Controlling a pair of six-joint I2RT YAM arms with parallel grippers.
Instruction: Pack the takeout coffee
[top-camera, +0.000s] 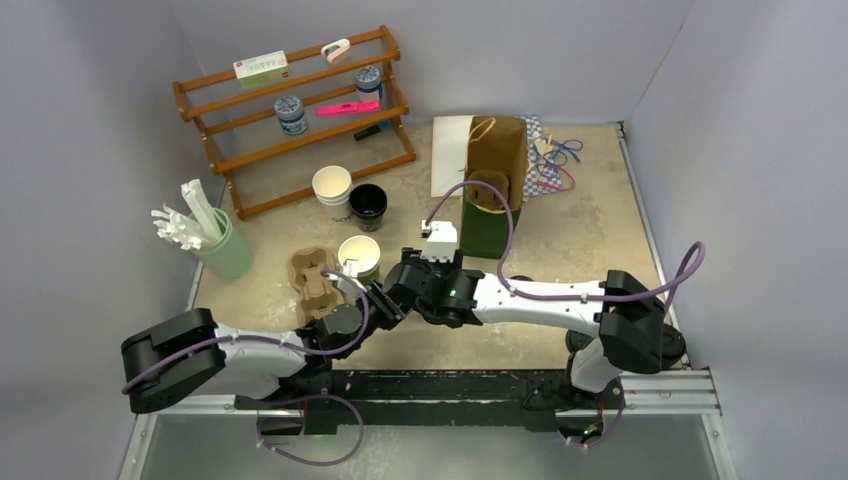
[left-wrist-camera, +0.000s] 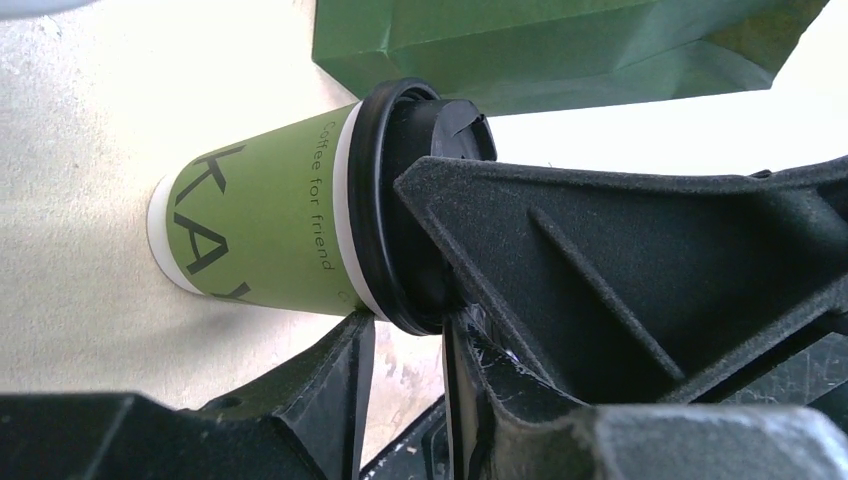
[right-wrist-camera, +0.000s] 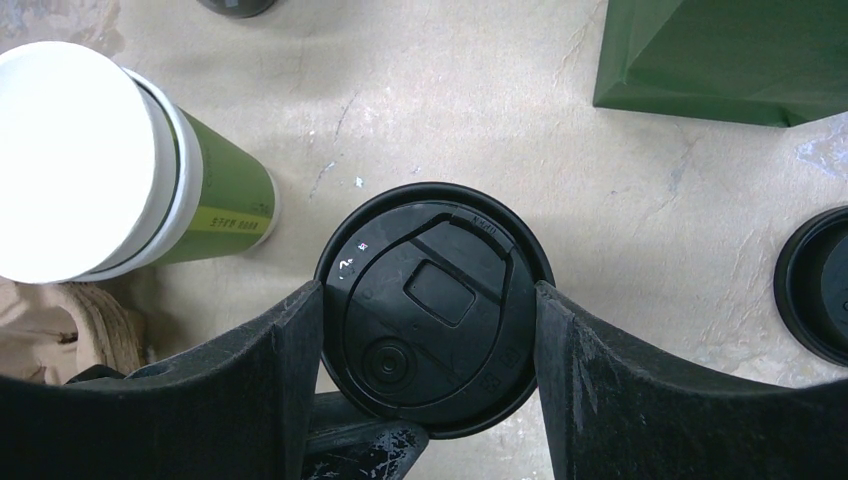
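Observation:
The takeout coffee (left-wrist-camera: 265, 215) is an olive-green cup with a black sip lid (right-wrist-camera: 430, 300), standing on the table. In the top view both grippers hide it. My right gripper (right-wrist-camera: 430, 312) is shut on it, one finger touching each side of the lid; it also shows in the top view (top-camera: 395, 288). One of its fingers (left-wrist-camera: 620, 260) fills the left wrist view. My left gripper (left-wrist-camera: 410, 335) has a narrow gap between its jaws, its tips at the cup's side by the lid rim, gripping nothing that I can see. One of its fingers (right-wrist-camera: 370, 450) shows beside the lid.
A lidless green cup (top-camera: 358, 255) stands just left of the coffee, next to a cardboard cup carrier (top-camera: 313, 283). A green bag (top-camera: 487, 225) stands behind, with a cardboard carrier inside it. A spare black lid (right-wrist-camera: 815, 285) lies to the right. A white cup (top-camera: 332, 185) and a black cup (top-camera: 367, 203) stand farther back.

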